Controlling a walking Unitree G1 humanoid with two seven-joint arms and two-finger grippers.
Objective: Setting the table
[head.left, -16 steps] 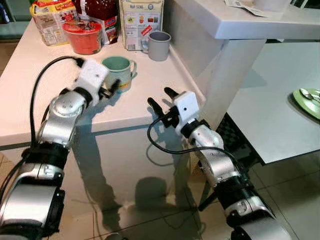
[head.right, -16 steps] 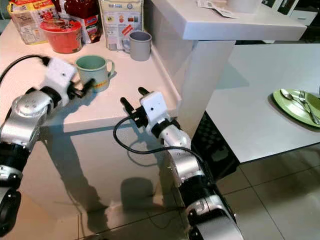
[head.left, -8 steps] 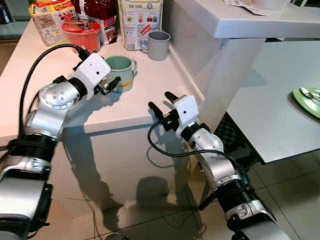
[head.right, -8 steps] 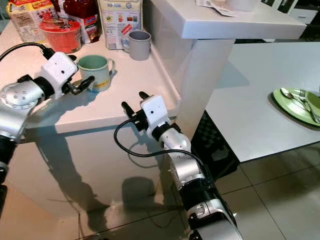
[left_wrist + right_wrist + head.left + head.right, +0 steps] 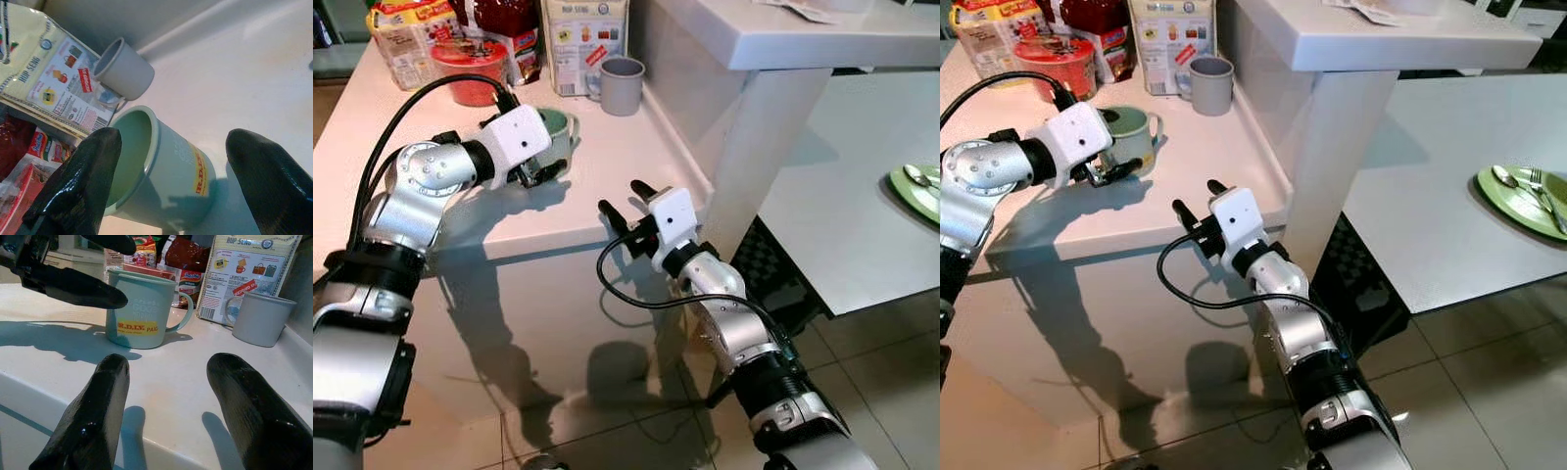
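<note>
Over the past second the left tool has swung in across the counter and closed the distance to the green mug, which has stayed where it stood. The tool now sits spread apart around the mug: in the left wrist view one black finger lies at the rim on the open side and the other stands off the far wall, with no squeeze on the mug visible. The mug is upright near the middle of the counter, a yellow label on its side and its handle turned toward the grey mug. The grey mug stands further back, just in front of a cream packet leaning at the rear of the counter. Beside that packet are a red bowl, a dark red bag and a yellow packet, all grouped at the back. The right tool hovers at the counter's front edge, well short of the mug, its two fingers parted and holding nothing; its wrist view looks across the counter top at both mugs. To the robot's right, past a white pillar, a lower white table carries a green plate nearer its front edge, with a spoon and a fork lying on it.
</note>
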